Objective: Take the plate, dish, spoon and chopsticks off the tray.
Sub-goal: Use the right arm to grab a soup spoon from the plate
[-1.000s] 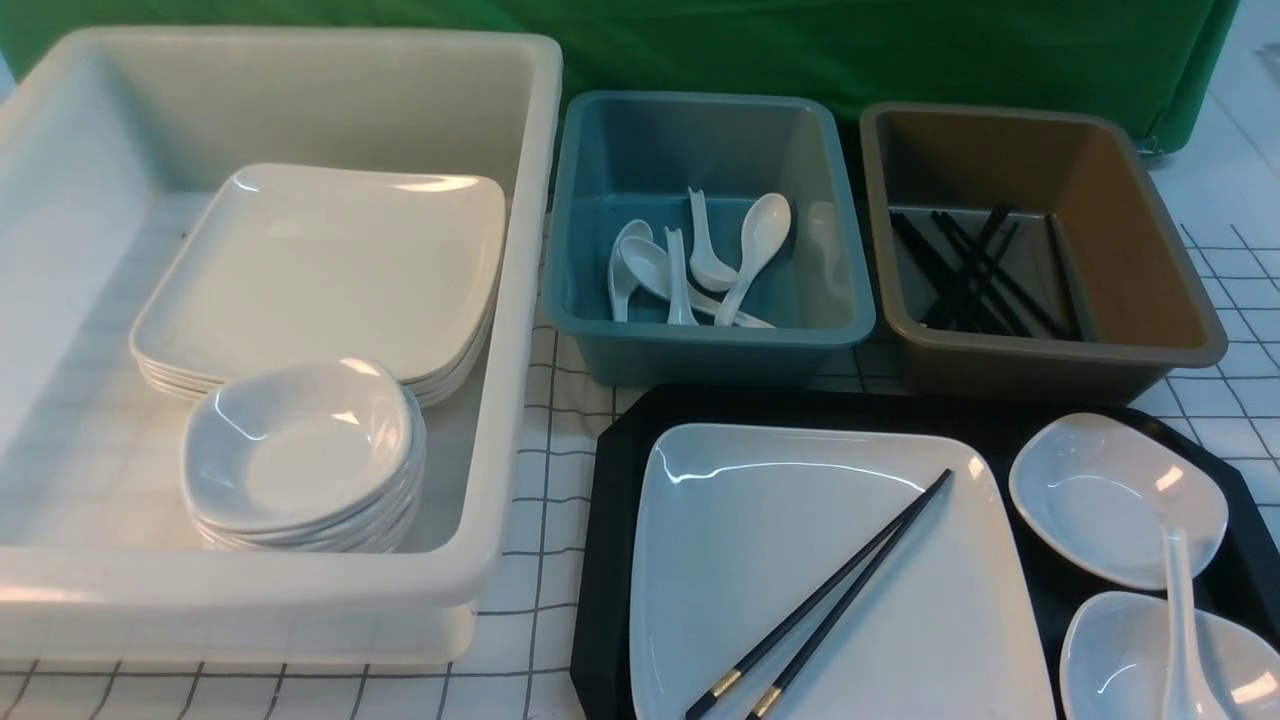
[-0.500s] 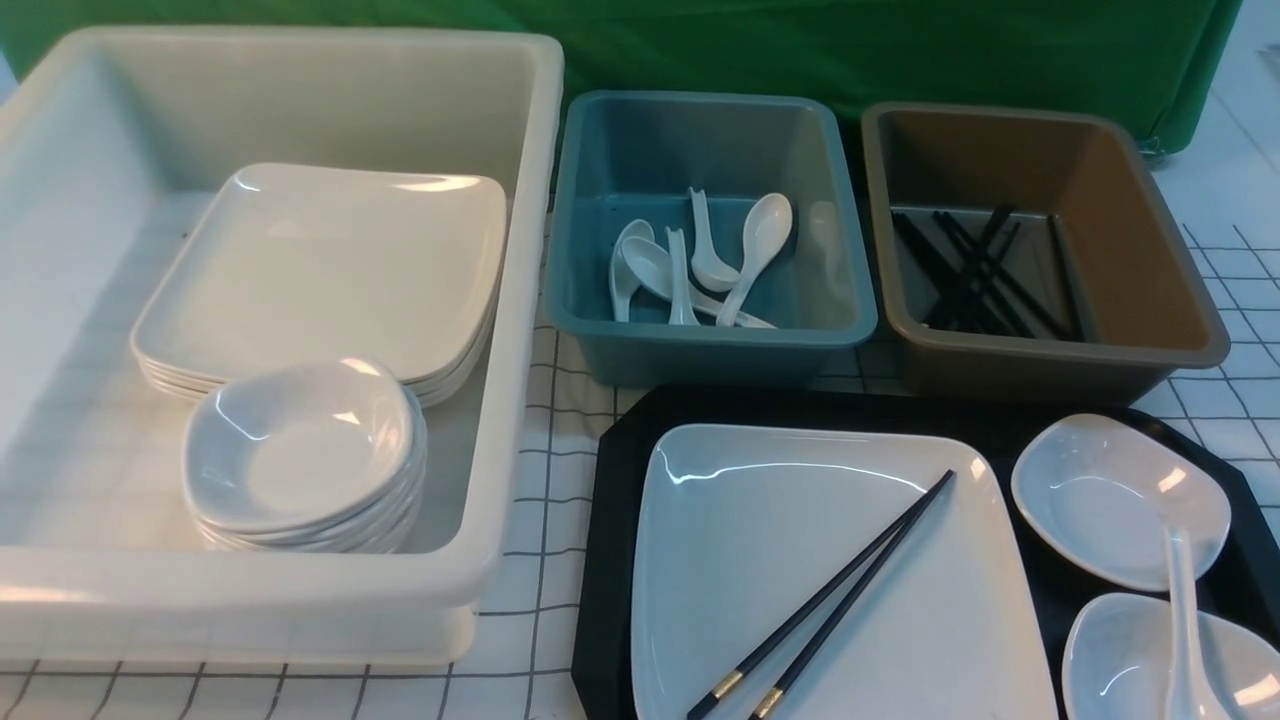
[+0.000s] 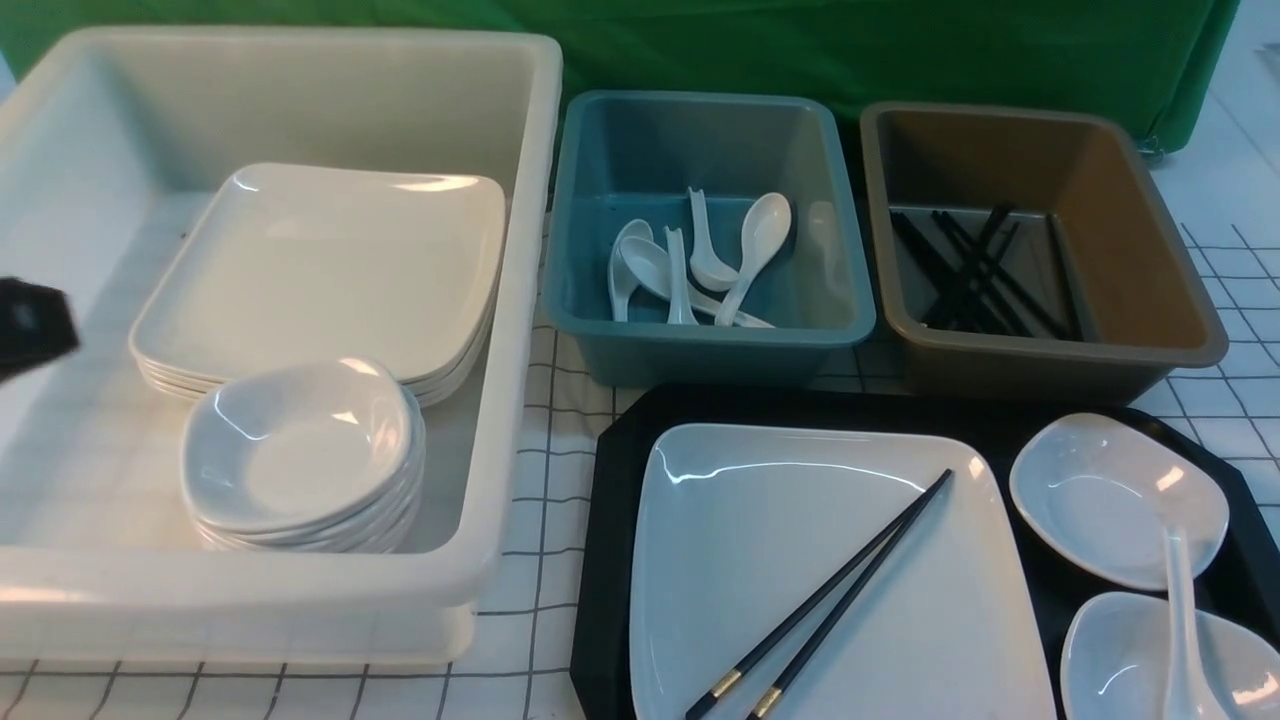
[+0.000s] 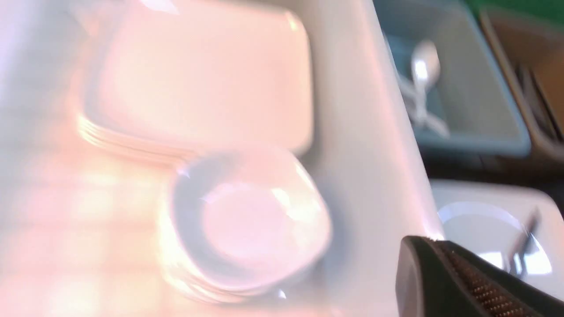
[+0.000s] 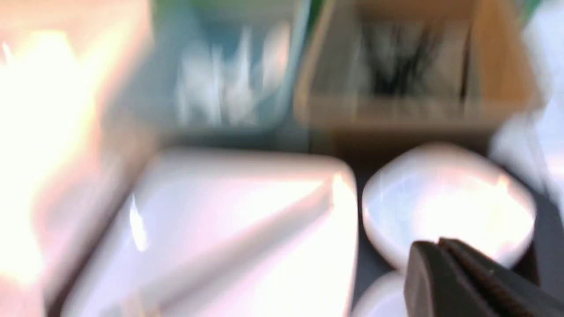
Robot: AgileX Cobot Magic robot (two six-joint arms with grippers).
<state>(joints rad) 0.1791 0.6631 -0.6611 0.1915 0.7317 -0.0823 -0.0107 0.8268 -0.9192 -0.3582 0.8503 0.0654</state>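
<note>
Tray (image 3: 610,520) at lower right of front view, on checked cloth (image 3: 545,500), just in front of blue tub (image 3: 600,200) and brown tub (image 3: 1140,250). Plate (image 3: 760,560) on left part of tray, covering most of it. Chopsticks (image 3: 840,600) laid side by side diagonally across plate, thin tips toward its upper right corner, gold-banded ends at bottom edge of frame. Upper dish (image 3: 1090,500) and lower dish (image 3: 1120,660) close together on right part of tray. Spoon (image 3: 1185,620) bridging both, bowl in lower dish, handle over rim of upper dish. White tub (image 3: 520,300) filling left half of frame, with stack of square plates (image 3: 330,270) toward back and stack of small dishes (image 3: 300,450) in front. Several white spoons (image 3: 700,265) jumbled in blue tub. Black sticks (image 3: 970,270) crossed in brown tub. Green cloth (image 3: 900,50) behind tubs. Left arm (image 3: 35,325) seen as black block at left edge, over white tub. Left gripper (image 4: 436,242) with jaws pressed together, nothing between them, over white tub's wall. Right gripper (image 5: 436,244) likewise closed and empty, over dishes on tray. Both wrist views blurred.
</note>
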